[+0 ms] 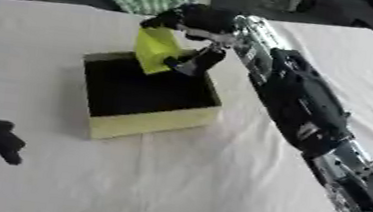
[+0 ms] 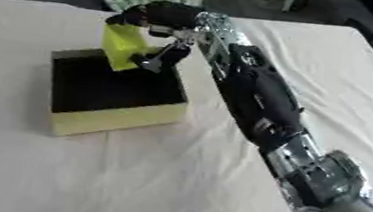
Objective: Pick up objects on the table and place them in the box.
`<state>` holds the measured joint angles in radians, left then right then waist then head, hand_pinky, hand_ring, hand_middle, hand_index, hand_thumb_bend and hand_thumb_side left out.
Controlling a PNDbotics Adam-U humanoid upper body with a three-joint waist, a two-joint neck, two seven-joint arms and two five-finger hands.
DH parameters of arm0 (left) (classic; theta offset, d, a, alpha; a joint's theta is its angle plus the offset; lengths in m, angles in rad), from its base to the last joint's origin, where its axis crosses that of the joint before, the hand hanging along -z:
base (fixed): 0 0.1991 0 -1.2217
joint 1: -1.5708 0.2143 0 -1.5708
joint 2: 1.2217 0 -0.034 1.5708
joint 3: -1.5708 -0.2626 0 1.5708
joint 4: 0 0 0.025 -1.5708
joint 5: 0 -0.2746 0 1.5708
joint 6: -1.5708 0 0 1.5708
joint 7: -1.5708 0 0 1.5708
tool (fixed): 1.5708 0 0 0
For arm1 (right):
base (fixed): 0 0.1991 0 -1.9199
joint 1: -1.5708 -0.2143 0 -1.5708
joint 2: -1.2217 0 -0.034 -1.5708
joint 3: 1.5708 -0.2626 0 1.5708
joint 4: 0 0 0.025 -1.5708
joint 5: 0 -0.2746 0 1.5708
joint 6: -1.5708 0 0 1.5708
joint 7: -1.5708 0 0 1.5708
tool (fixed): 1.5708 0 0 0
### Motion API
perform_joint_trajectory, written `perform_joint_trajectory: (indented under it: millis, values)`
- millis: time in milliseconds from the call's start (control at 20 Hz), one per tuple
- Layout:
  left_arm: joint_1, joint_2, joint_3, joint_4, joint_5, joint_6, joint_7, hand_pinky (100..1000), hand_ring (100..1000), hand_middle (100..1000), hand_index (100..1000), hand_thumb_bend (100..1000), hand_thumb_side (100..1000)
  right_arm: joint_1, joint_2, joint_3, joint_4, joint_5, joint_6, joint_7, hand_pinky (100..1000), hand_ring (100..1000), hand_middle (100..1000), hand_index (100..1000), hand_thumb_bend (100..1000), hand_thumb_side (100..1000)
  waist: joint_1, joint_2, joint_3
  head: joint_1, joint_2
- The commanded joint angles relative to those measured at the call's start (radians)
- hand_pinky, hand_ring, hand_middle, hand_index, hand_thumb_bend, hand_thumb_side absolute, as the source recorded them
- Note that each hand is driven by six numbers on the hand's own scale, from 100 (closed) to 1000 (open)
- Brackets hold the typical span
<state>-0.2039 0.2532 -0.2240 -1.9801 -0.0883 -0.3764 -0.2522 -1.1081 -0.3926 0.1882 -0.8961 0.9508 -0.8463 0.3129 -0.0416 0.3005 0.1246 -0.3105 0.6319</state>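
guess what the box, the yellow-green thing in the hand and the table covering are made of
Box: probably cardboard; flat matte yellow-green walls, straight edges, dark inside.
Yellow-green object, held by the right hand over the box's far edge: smooth, uniform colour, perhaps plastic or foam; cannot tell which.
Table covering: white cloth, judging by its soft creases and matte look.

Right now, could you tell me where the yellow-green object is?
The yellow-green object is held in the right robot hand, over the far edge of the box, upper centre.
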Motion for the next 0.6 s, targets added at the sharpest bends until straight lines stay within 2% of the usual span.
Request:
perform_joint_trajectory:
  millis: [50,200,600]
  values:
    - [-0.011,0.002,-0.003,-0.02,0.002,-0.002,-0.001,608,474,530,780,100,785,0.002,0.006,0.017,0.005,0.022,-0.061,0.065,738,731,382,1000,100,245,0.005,-0.014,0.001,-0.004,-0.002]
    - [-0.012,0.001,-0.002,-0.02,0.003,-0.002,0.0,608,474,530,781,100,785,0.008,0.011,0.017,0.014,0.03,-0.061,0.069,738,732,389,1000,100,268,0.005,-0.013,0.0,-0.004,-0.002]
    - [-0.014,0.002,-0.002,-0.02,0.004,-0.002,0.0,608,474,530,781,100,786,0.028,0.025,0.015,0.046,0.07,-0.061,0.069,741,740,440,1000,100,428,0.006,-0.011,-0.001,-0.004,0.001]
